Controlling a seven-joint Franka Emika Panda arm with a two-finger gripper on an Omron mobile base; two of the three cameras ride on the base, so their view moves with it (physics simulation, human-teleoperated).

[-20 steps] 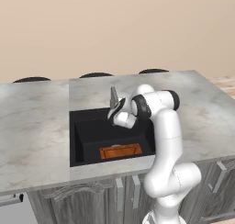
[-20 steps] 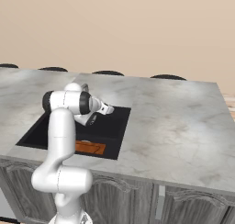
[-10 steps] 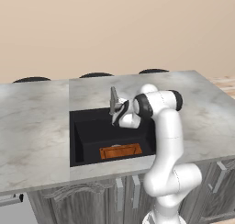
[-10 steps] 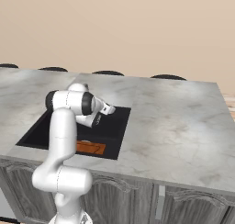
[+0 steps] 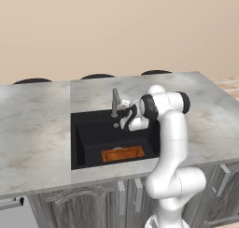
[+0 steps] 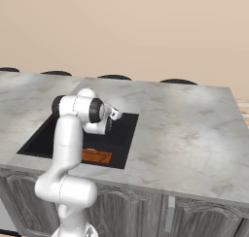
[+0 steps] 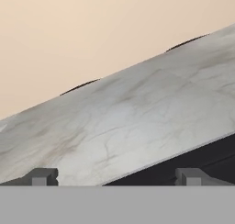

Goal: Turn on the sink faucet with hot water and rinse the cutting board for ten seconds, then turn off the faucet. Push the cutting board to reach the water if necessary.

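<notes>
Reaching over the black sink (image 5: 88,140), the gripper (image 5: 125,111) sits just beside the one faucet (image 5: 114,102) at the back rim — whether it touches the tap cannot be told. In the hand view its two fingertips (image 7: 43,176) stand far apart with nothing between them, so it is released. One cutting board (image 5: 123,153) lies flat on the basin floor near the front wall, well apart from the faucet. Four dark stool tops (image 5: 98,76) show behind the marble counter (image 5: 32,129).
</notes>
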